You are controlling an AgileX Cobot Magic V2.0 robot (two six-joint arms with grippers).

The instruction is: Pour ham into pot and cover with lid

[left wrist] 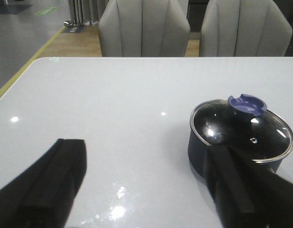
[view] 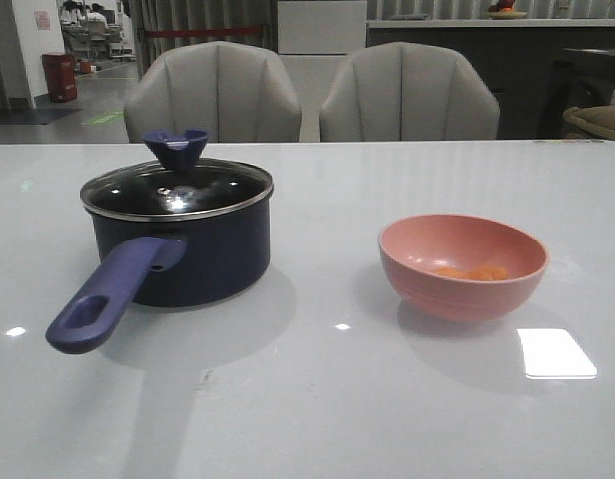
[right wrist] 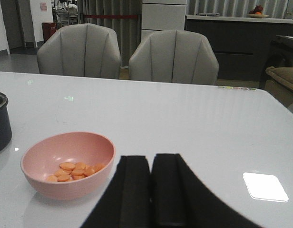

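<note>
The navy pot (view: pixel 183 249) stands on the left of the table, its purple-blue handle (view: pixel 108 296) pointing toward the front. The glass lid (view: pixel 178 187) with its blue knob (view: pixel 176 147) rests on it. Orange ham pieces (view: pixel 472 271) lie in the pink bowl (view: pixel 461 265) on the right. My left gripper (left wrist: pixel 146 156) is open, short of the pot (left wrist: pixel 239 137), one finger (left wrist: pixel 232 185) overlapping its wall. My right gripper (right wrist: pixel 150 164) is shut and empty, beside the bowl (right wrist: pixel 68 164) holding the ham (right wrist: pixel 73 171). Neither gripper shows in the front view.
Two grey chairs (view: pixel 213 92) (view: pixel 407 92) stand behind the far edge of the white table (view: pixel 317 399). A bright patch of reflected light (view: pixel 555 353) lies on the table near the bowl.
</note>
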